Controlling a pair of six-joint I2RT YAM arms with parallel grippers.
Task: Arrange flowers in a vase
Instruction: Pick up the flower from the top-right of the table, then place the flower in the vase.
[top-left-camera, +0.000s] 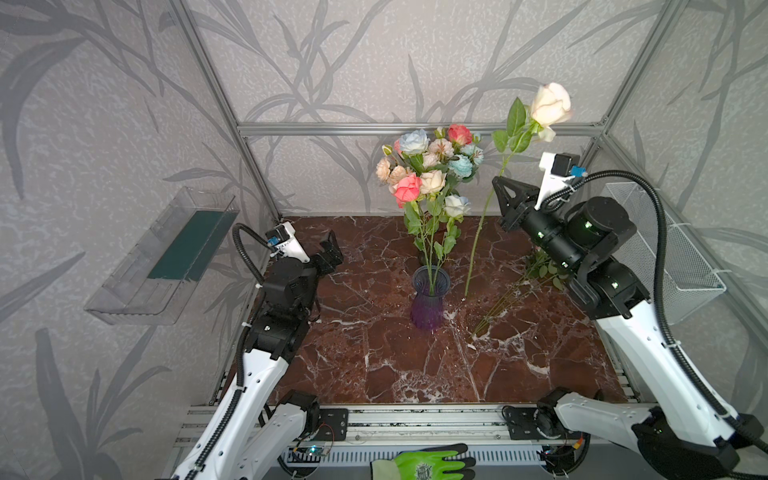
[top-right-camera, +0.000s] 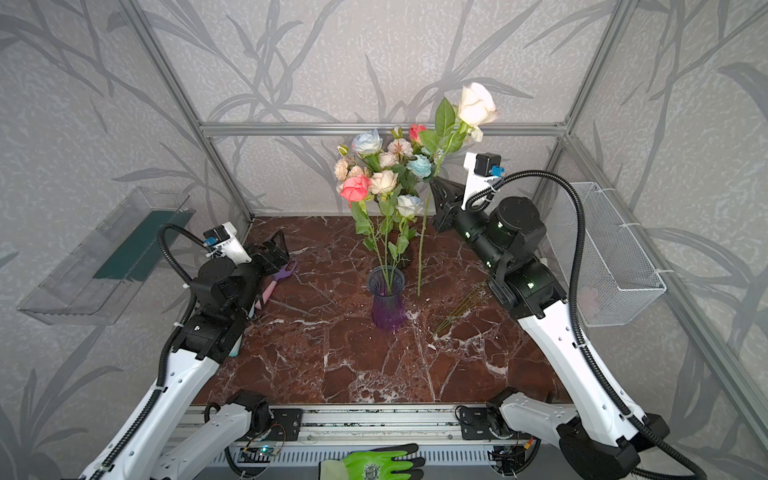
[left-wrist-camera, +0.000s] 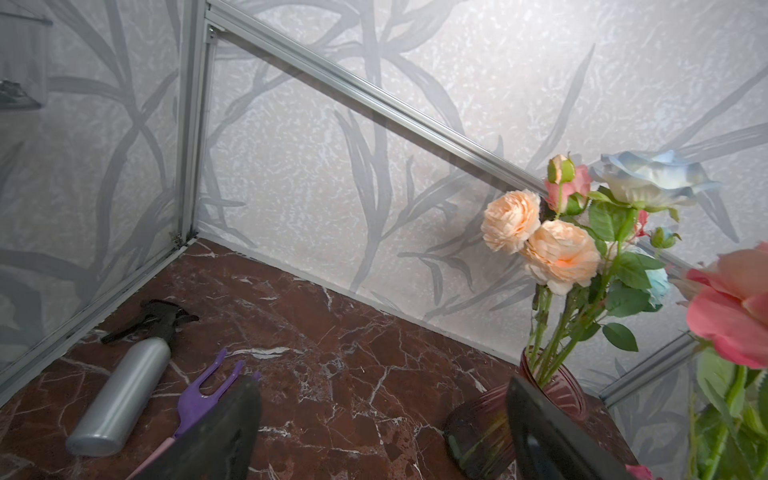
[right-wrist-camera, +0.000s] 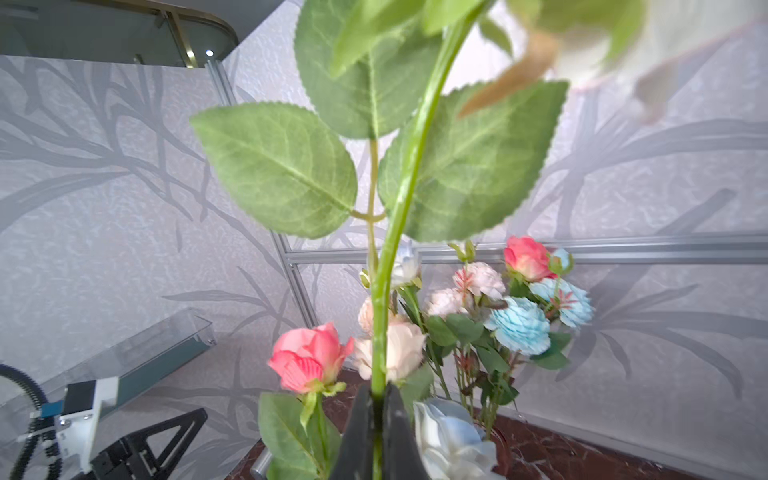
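Right end effector (top-left-camera: 497, 181) is what we check first: jaws clamped tight on the green stem of a cream rose (top-left-camera: 550, 104), approx mid-length, well above the bench (top-left-camera: 374, 353). In the right wrist view its black fingers (right-wrist-camera: 357, 436) pinch the stem w/ no gap. We see the rose standing near upright, head up by the rear frame bar, leaves just under the head. Its lower tip hangs just right of the purple glass vase (top-left-camera: 430, 303); we can't tell if the tip touches the bench.

Left end effector (top-left-camera: 331, 246) sits high over the left-rear of the bench, well apart from that vase. In the left wrist view its fingers (left-wrist-camera: 232, 428) are spread wide w/ nothing btwn them.

The purple vase stands upright mid-bench & holds a few leafy stems. Above it we see a bunch of flowers (top-left-camera: 432, 180): coral-pink, peach, cream & pale blue heads. A dark red glass vase (left-wrist-camera: 571, 395) holds the peach peony stems. Loose stems (top-left-camera: 500, 301) lie flat on the bench right of the purple vase, partly under the right arm.

Near the left end effector lie a silver spray bottle (left-wrist-camera: 120, 399) on its side & a purple forked tool (left-wrist-camera: 193, 409) just beside it. A green glove (top-left-camera: 428, 461) rests at the front edge.
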